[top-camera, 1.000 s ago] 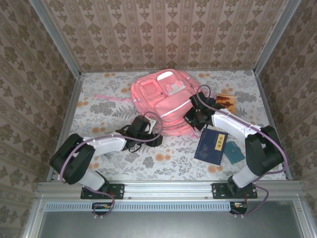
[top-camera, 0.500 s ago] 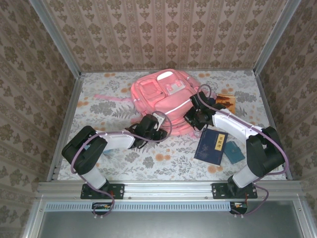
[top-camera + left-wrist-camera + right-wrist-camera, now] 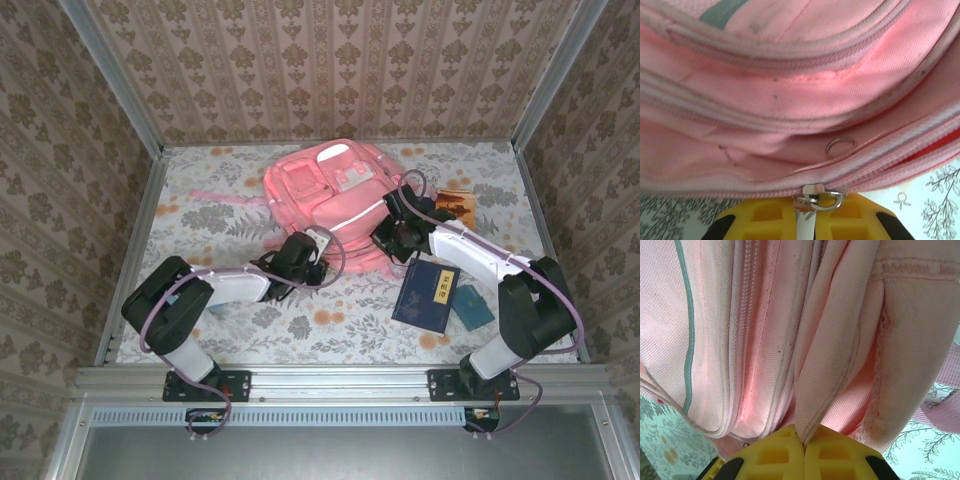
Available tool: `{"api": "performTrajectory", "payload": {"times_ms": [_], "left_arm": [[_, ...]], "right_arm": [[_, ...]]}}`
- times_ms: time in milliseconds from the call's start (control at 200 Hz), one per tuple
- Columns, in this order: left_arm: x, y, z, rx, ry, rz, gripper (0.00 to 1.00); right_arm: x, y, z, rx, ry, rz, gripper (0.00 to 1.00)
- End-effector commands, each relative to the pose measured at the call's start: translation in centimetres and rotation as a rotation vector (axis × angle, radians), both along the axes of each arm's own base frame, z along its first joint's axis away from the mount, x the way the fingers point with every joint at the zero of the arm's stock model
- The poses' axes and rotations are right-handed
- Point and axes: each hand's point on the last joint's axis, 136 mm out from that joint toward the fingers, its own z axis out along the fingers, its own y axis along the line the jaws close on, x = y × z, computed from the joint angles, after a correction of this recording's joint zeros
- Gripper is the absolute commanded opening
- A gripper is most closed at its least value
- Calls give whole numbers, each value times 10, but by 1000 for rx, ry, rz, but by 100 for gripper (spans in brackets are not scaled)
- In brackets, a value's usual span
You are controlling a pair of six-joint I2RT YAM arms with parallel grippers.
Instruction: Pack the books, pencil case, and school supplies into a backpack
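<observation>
The pink backpack (image 3: 335,195) lies in the middle of the table. At its near edge my left gripper (image 3: 305,257) is shut on the white zipper pull (image 3: 806,227); the metal slider ring (image 3: 819,199) sits just above the yellow fingers (image 3: 765,222). My right gripper (image 3: 395,235) is shut on a fold of the backpack's pink fabric (image 3: 812,415) at its right side. A navy book (image 3: 427,295) lies to the right, with a teal flat square (image 3: 473,307) beside it. An orange-brown booklet (image 3: 456,200) lies at the back right. The pencil case is out of view.
A pink strap (image 3: 225,196) trails left from the backpack over the floral tablecloth (image 3: 200,225). Patterned walls and metal frame posts (image 3: 140,215) close in the table on three sides. The arm bases stand on the near rail (image 3: 330,380).
My left gripper has moved right to the backpack's near edge and closed on the zipper pull. The right gripper keeps its hold on the fabric.
</observation>
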Motion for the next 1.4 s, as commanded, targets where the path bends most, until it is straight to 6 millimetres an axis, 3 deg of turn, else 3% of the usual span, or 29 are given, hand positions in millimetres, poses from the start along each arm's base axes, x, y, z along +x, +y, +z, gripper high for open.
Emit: {"api": "performTrajectory", "payload": {"times_ms": [0,205,445,545,670,730,800,855,940,1060,1185,1230,1270,1395], "left_arm": [[1,21,3,-17,4,73,0],[9,49,-4,-39,42,170,0],[35,87,-17,20,97,347,0],[42,102,-19,31,125,391,0],[47,124,-15,46,135,457,0],[49,134,-10,46,139,494,2],[49,148,-5,70,147,546,20],[46,154,0,87,154,566,35],[43,172,9,105,173,635,56],[33,178,25,89,198,672,71],[30,163,50,-23,208,642,76],[33,149,60,-88,214,604,76],[36,137,67,-142,222,569,75],[56,100,81,-255,246,481,68]], "right_arm": [[-2,-7,14,-23,-36,-16,0],[-1,-9,11,-32,-33,-20,0],[6,11,12,-3,-48,45,0],[11,31,15,38,-62,106,0],[12,69,16,100,-62,224,0],[11,81,16,115,-65,261,14],[9,87,19,112,-78,296,43],[7,84,23,93,-92,314,56],[1,68,33,14,-120,332,67],[-13,29,37,-136,-137,327,75],[-25,-10,32,-241,-147,295,77],[-30,-24,23,-276,-128,283,78],[-34,-34,27,-281,-144,265,79],[-43,-51,18,-299,-137,252,80]]}}
